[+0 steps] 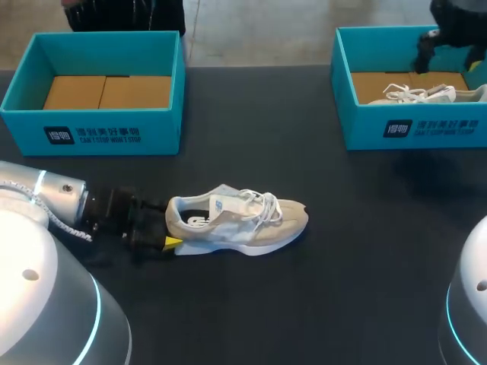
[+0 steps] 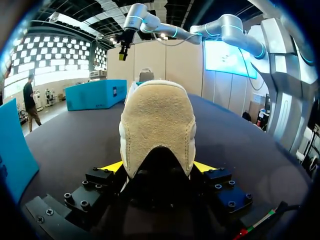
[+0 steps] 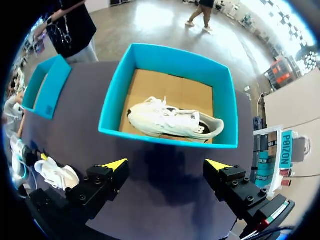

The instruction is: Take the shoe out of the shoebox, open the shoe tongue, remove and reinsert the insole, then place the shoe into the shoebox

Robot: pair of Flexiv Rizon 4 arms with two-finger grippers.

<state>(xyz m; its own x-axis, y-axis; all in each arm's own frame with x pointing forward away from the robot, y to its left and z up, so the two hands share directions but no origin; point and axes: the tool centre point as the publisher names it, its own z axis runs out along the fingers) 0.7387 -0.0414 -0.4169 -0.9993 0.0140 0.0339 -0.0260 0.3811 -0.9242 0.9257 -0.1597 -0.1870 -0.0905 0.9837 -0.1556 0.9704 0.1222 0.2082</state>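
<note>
A beige and white shoe [image 1: 240, 220] lies on its sole on the dark table, toe pointing right. My left gripper [image 1: 169, 226] is at its heel. In the left wrist view the suede heel [image 2: 157, 125] sits between the two yellow tips, which press on its sides: the gripper [image 2: 159, 167] is shut on the shoe. My right gripper [image 1: 428, 47] hangs high over the right shoebox [image 1: 411, 129], fingers wide apart and empty [image 3: 167, 165]. That shoebox [image 3: 165, 140] holds a second, white shoe [image 3: 172, 120] lying on its side [image 1: 422, 94].
An open teal shoebox [image 1: 99, 129] with only a cardboard floor stands at the back left, also seen edge-on beside my left gripper [image 2: 10, 150]. The beige shoe shows small in the right wrist view [image 3: 57, 175]. Dark table lies between the boxes and the shoe.
</note>
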